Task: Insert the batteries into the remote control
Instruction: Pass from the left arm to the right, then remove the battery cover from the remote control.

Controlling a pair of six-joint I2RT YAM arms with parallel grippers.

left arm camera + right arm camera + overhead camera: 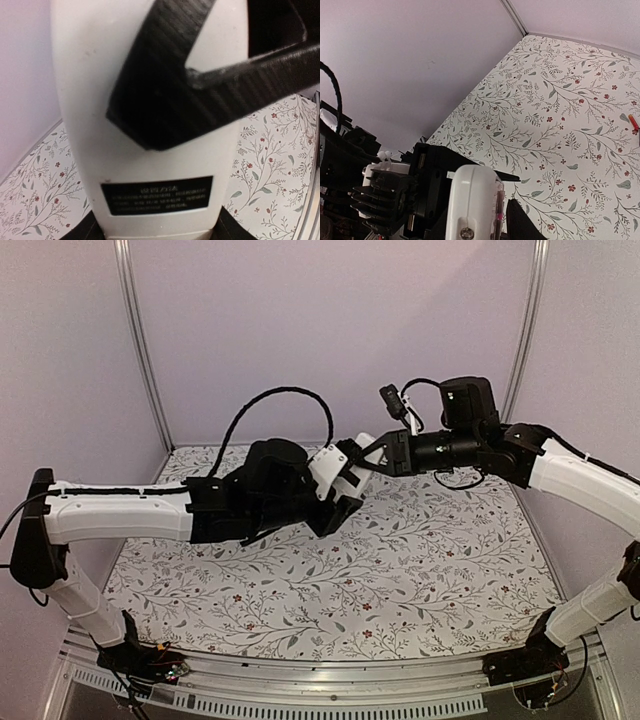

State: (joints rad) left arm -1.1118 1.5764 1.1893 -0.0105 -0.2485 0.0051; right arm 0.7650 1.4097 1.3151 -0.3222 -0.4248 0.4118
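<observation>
Half done at best, probably less: can spot only one battery (632, 121), red, lying loose on the floral tabletop (420, 570), well apart from the remote control (333, 472); cannot find a second one in any view. Cannot place it against any edge of the tabletop, caught as it is only at the rim of the right wrist view. No view inside the remote either, so judging nothing loaded yet; would leave fetching and seating both cells, then closing up. Holding the remote aloft over the middle of the tabletop, toward the far edge, with the left gripper (340, 498) clamped on its white body, plain back and black label (156, 195) turned to the left wrist camera. Reaching in from the right-edge side with the right gripper (358, 452), one dark finger (165, 100) laid across that back, touching or nearly so. Partly open, the right pincer; cannot tell whether closing. Thin red strip along the remote's edge in the right wrist view: red face or a cell, not clear.
</observation>
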